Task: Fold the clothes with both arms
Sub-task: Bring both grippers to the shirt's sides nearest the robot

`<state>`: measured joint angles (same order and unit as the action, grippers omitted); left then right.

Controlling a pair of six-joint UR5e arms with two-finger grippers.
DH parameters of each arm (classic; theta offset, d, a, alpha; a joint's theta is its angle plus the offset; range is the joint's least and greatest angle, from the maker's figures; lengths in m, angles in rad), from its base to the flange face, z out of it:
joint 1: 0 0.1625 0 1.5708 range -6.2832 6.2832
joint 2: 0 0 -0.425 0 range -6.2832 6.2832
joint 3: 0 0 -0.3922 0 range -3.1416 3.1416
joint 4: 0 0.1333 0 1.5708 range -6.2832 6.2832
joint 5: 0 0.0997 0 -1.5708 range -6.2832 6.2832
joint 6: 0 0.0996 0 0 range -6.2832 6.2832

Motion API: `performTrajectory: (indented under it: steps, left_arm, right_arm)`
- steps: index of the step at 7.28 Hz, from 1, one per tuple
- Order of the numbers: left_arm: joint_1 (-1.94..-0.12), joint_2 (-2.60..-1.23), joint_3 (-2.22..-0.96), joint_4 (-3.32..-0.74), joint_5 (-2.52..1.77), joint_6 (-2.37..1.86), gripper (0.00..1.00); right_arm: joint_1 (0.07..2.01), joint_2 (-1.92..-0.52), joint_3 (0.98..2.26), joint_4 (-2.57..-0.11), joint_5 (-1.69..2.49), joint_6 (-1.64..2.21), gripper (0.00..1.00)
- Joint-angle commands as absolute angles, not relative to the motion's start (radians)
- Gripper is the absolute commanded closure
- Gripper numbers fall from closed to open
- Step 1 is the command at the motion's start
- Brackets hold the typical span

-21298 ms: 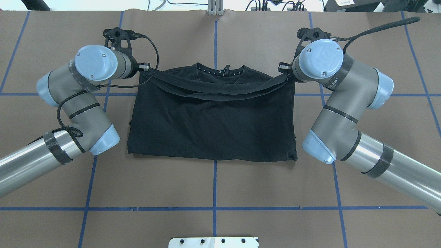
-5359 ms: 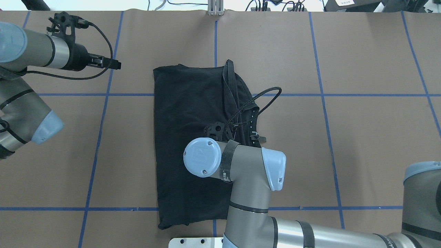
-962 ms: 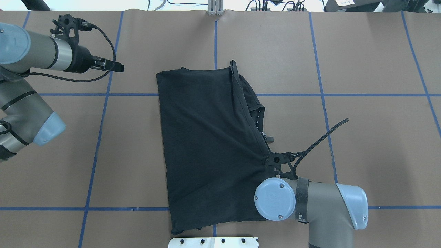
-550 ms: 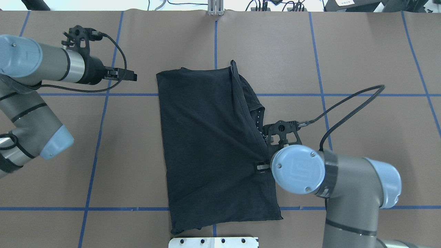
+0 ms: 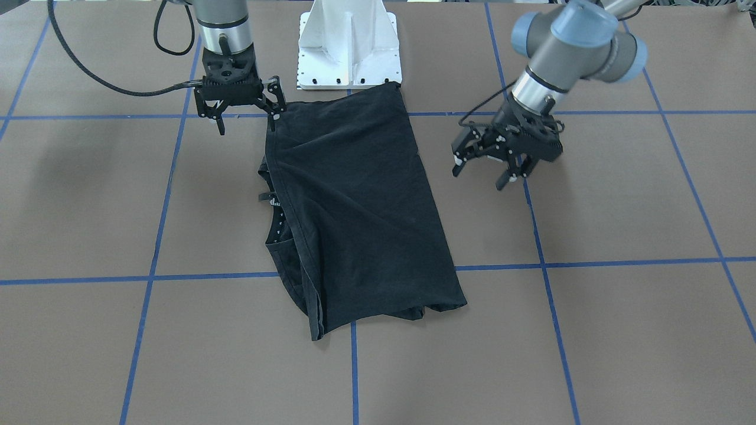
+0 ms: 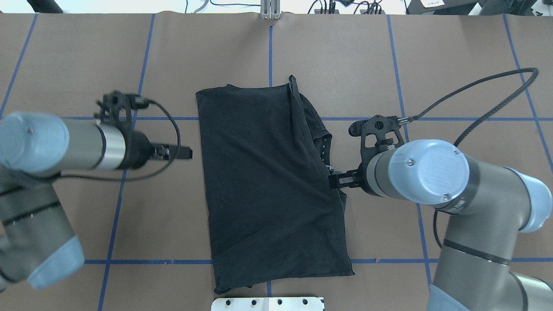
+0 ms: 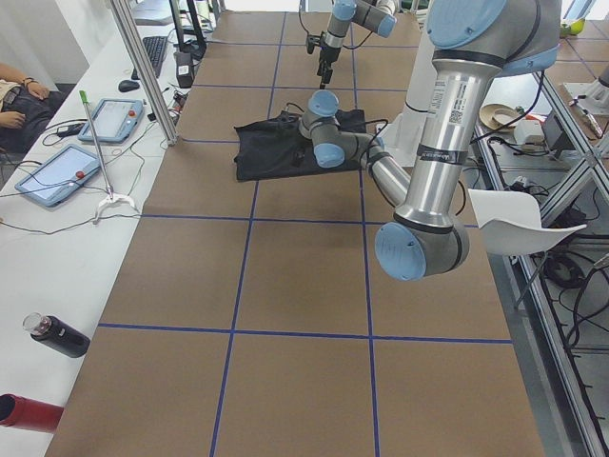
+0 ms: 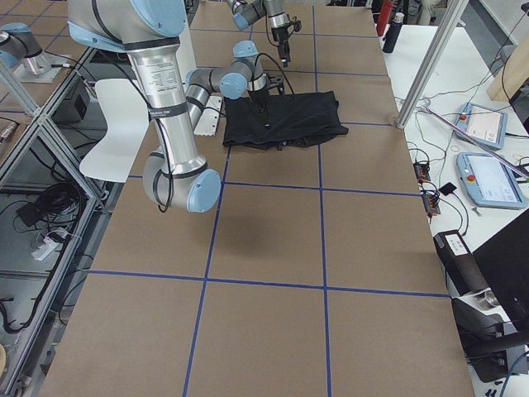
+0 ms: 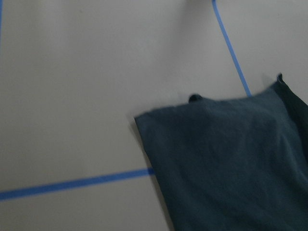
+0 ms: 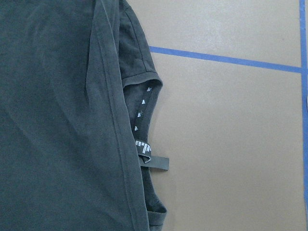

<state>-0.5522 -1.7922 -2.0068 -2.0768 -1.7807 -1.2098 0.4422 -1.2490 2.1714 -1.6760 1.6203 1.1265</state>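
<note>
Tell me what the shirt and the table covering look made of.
T-shirt: soft, matte black knit, probably cotton jersey. It lies limp with fine creases and a stitched hem. Table covering: flat, dull brown sheet, possibly paper or card, though I cannot be sure.

A folded black T-shirt lies far down the brown, blue-taped table. The near, large left arm bends down to it; the small right arm hangs just beyond.

neck label: white print on the black T-shirt, middle of the frame, too small to read
arm writing: dark print on the left arm, too small to read
</note>
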Motion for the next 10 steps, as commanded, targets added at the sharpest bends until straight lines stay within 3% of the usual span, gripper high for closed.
performTrajectory:
  steps: [1, 7, 10]
  left_arm:
    - [-0.363, -1.766, -2.068, -2.052, -1.653, -1.407, 0.00]
    - [-0.097, -1.766, -2.051, -2.016, -1.560, -1.609, 0.02]
    - [-0.077, -1.779, -2.013, -2.016, -1.560, -1.623, 0.27]
  right_arm:
    - [0.506, -1.356, 2.175, -1.534, 1.687, 1.088, 0.00]
    - [0.535, -1.362, 2.171, -1.534, 1.684, 1.060, 0.00]
    - [0.535, -1.362, 2.171, -1.534, 1.683, 1.060, 0.00]
